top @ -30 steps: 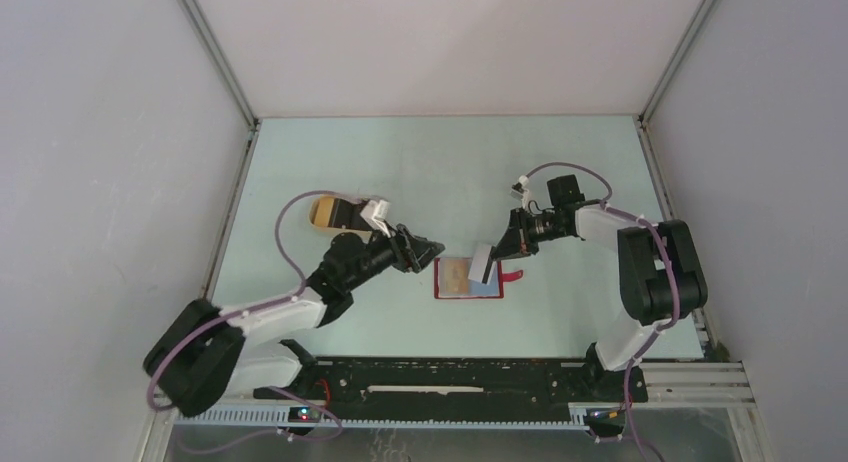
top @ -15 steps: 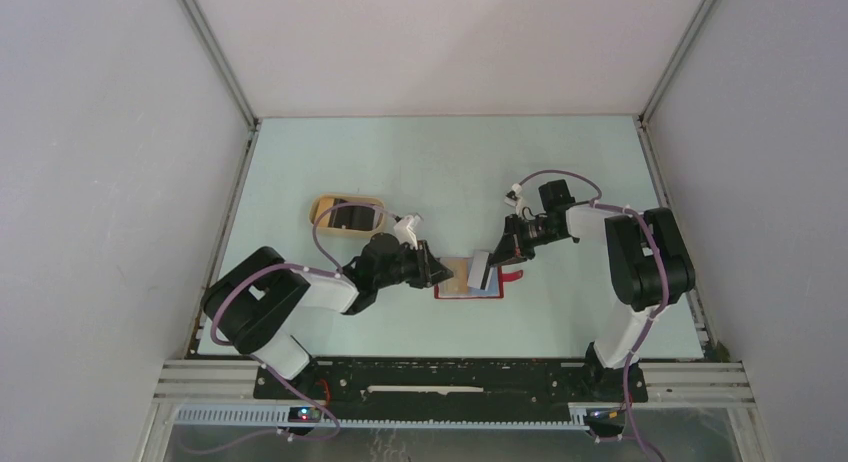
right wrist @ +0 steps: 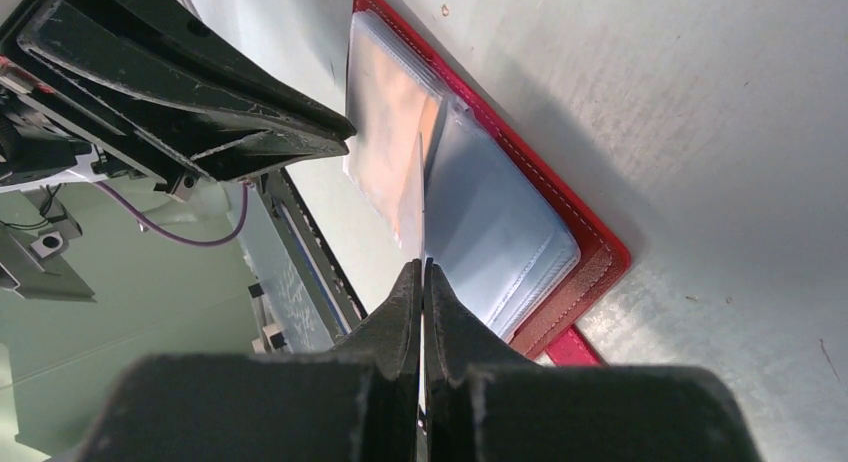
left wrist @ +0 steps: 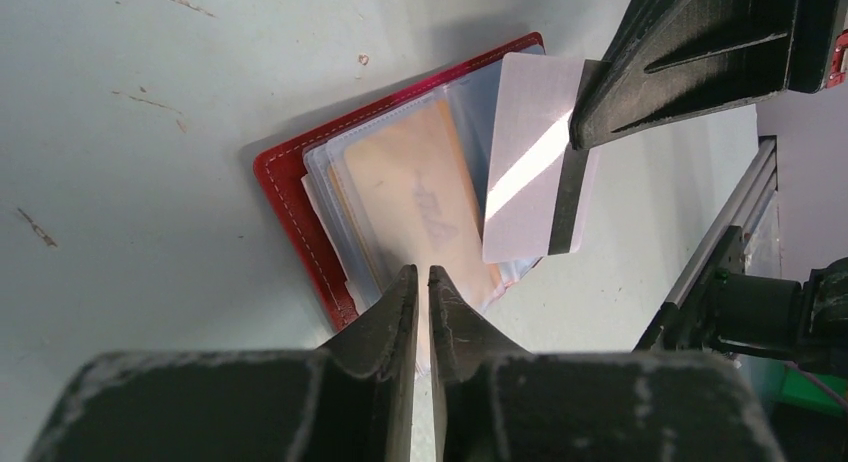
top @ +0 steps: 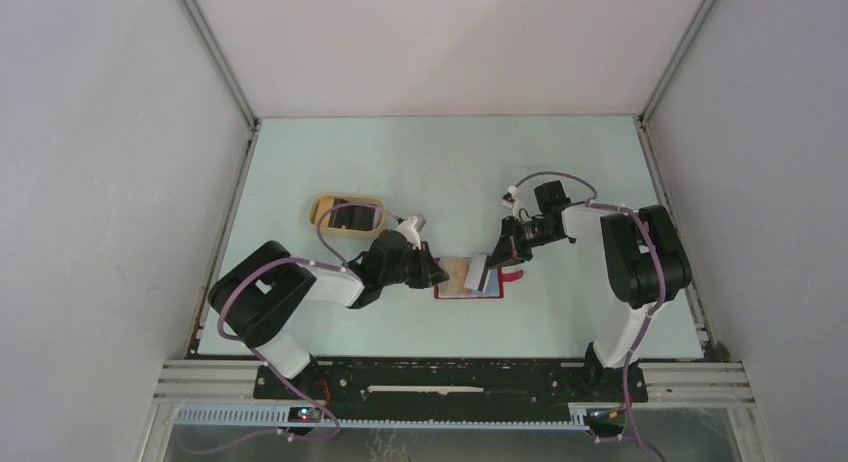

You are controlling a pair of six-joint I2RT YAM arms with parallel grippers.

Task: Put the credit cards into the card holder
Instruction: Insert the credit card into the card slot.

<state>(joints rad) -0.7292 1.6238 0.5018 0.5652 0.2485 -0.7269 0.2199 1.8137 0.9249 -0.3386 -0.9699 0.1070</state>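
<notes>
card held edge-down over the open holder, left pincer nipped on its near edge

nearest in the left wrist view, the left pincer (left wrist: 421,282) is seen drawn almost together over the near edge of the card holder (left wrist: 290,187). a pale strip of clear sleeve shows in the slit, so a pinch on the holder is judged, not proven. the holder lies open and flat on the table (top: 560,162) between the two arms, with a golden-brown card (left wrist: 410,187) already lodged under a sleeve. just beyond, a white card (left wrist: 525,152) with a dark stripe is held tilted above the holder's far half. its long axis runs roughly parallel to the lodged card's, and its free edge appears aimed down at the seam between sleeves. it is pinched tight by the right pincer (right wrist: 421,272), so the right arm is the farther one. farthest, a tan tray (top: 318,210) sits well apart. a second ago the left pincer was spread and off to the holder's left; it has since been brought in and closed, and the card lowered slightly.
</notes>
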